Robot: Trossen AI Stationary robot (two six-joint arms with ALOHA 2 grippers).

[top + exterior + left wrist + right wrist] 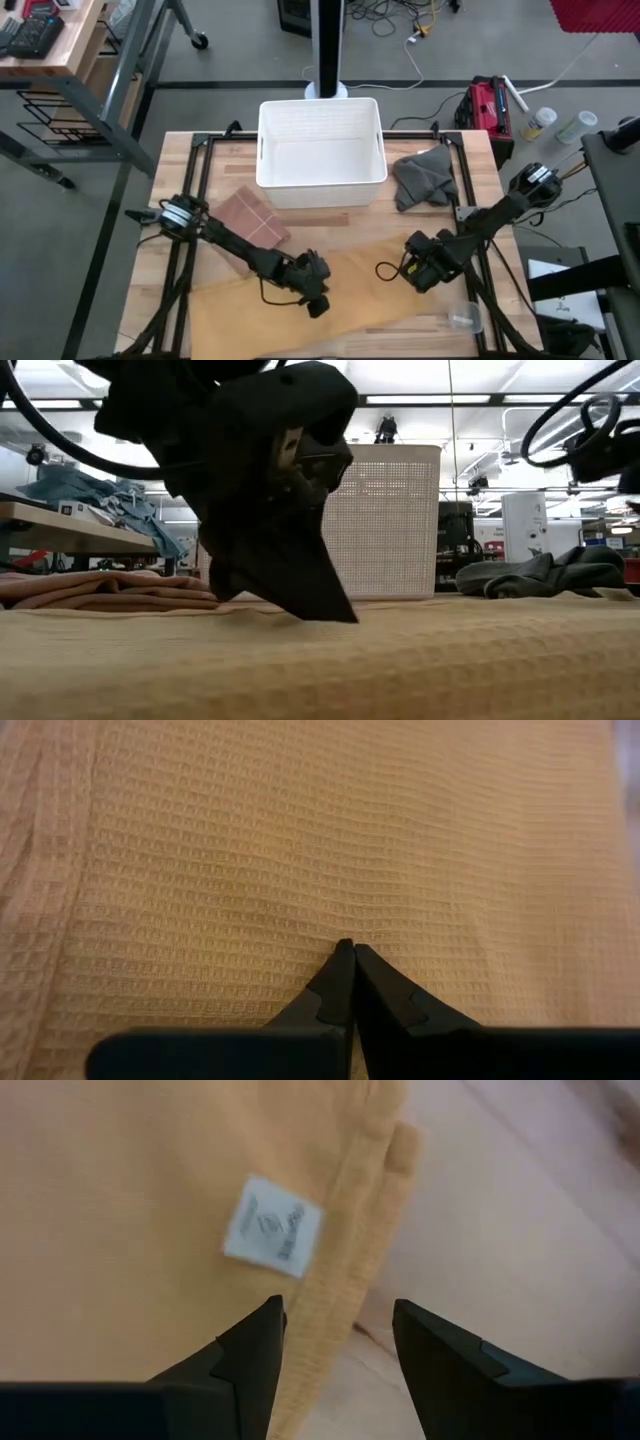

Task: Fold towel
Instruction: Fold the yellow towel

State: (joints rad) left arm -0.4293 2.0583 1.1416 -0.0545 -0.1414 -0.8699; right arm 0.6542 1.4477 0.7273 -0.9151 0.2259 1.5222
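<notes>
Currently listed: tan waffle-weave towel, spread flat across the near half of the table. Left gripper, fingers pressed together, tips touching the towel's weave well inside its edges. Right gripper, fingers apart, straddling the towel's right hem beside a white label (no contact visible). White basket at far centre; grey cloth to its right; folded pink towel to its left.
</notes>
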